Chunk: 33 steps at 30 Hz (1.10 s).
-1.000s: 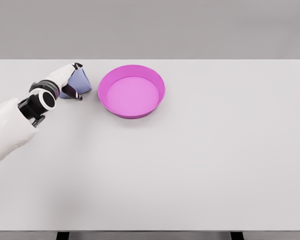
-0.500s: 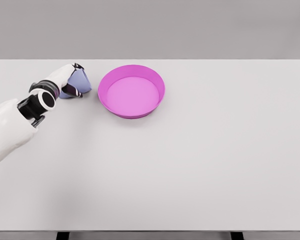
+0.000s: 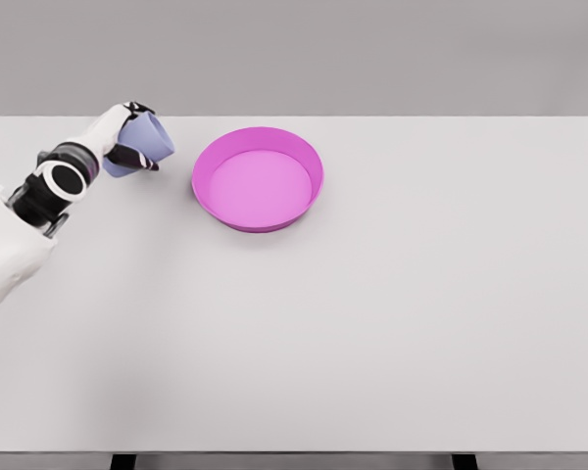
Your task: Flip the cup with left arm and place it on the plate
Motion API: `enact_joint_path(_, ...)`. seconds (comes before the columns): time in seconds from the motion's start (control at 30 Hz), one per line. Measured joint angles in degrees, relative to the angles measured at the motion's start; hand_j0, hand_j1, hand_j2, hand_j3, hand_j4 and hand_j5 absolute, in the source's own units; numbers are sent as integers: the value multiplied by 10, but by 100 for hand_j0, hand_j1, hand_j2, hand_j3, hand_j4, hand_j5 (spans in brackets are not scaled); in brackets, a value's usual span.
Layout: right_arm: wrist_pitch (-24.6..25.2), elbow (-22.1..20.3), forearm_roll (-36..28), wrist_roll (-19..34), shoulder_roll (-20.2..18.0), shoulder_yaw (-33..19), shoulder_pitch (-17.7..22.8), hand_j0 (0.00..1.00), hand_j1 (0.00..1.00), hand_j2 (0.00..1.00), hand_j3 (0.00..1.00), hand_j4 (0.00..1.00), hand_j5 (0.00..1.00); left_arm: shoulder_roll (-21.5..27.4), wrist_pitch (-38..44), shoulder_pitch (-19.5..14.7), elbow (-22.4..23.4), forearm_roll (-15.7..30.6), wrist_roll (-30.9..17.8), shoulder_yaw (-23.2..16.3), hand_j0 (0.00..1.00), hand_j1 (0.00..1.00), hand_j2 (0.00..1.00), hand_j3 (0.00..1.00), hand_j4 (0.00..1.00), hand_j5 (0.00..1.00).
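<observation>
I have the left hand [image 3: 118,140] wrapped around the blue cup [image 3: 142,145], held tilted just above the table [image 3: 392,323] so I can turn it upright. The pink plate [image 3: 259,178] waits just to its right, close enough for a short carry

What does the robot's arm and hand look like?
The left arm is a smooth, chunky white shell. Its wrist has black parts with a white ring around a dark round face. The left hand is white with dark fingertips. No cables show.
</observation>
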Motion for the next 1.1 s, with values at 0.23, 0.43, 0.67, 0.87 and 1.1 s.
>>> enact_joint_path(0.23,0,0,0,0,0,0,0,100,100,100,100,100,100,-5,-18,12,-20,8,0,45,74,74,74,74,74,74)
enact_joint_path(0.43,0,0,0,0,0,0,0,100,100,100,100,100,100,-7,-45,38,-40,27,0,87,74,74,74,74,74,74)
enact_joint_path(0.67,0,0,0,0,0,0,0,100,100,100,100,100,100,-12,-76,40,-55,44,0,109,75,75,75,75,75,75)
enact_joint_path(0.87,0,0,0,0,0,0,0,100,100,100,100,100,100,-29,-110,48,-57,56,0,123,75,75,75,75,75,75)
enact_joint_path(1.1,0,0,0,0,0,0,0,100,100,100,100,100,100,-52,-161,68,-58,61,0,143,75,75,75,75,75,75)
